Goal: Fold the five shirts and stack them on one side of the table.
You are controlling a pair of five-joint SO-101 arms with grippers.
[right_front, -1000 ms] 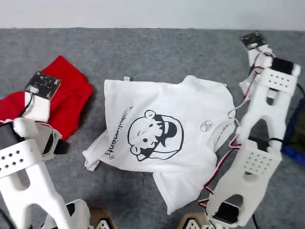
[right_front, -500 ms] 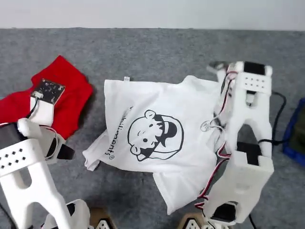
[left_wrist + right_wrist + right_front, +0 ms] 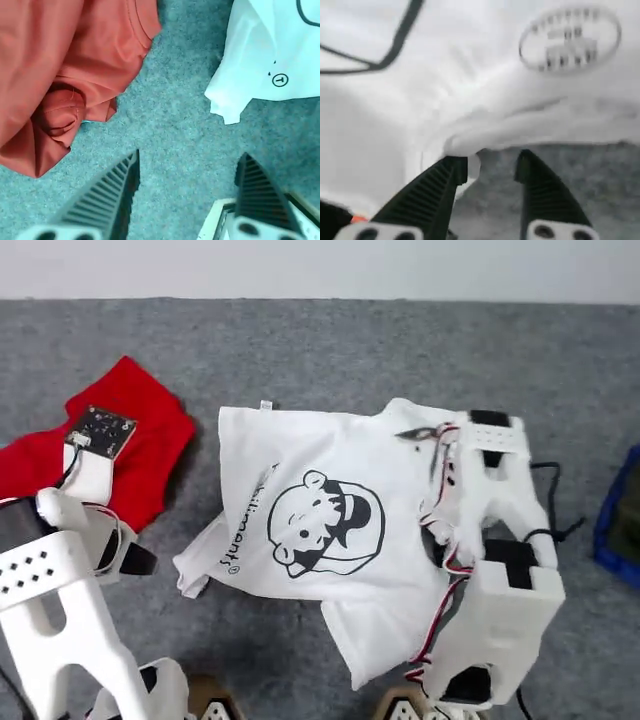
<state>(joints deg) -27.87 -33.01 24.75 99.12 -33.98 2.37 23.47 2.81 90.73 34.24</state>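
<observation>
Shirt (image 3: pixel 330 520), white and print-up, lies spread mid worktop (image 3: pixel 300 350); right end effector (image 3: pixel 494 160) sits at its collar edge, jaws parted, probably to pinch for a fold, while left end effector (image 3: pixel 190 157) hangs spread beside red shirt (image 3: pixel 145 450) near left edge.

Bright even diffuse light, soft faint shadows, mild glare

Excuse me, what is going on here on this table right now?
Two robot arms are working on shirts. The right hand is open at the collar edge of the white shirt, which lies spread out in the middle of the grey table. The left hand hangs open over bare table beside the crumpled red shirt. Neither shirt is folded.
</observation>
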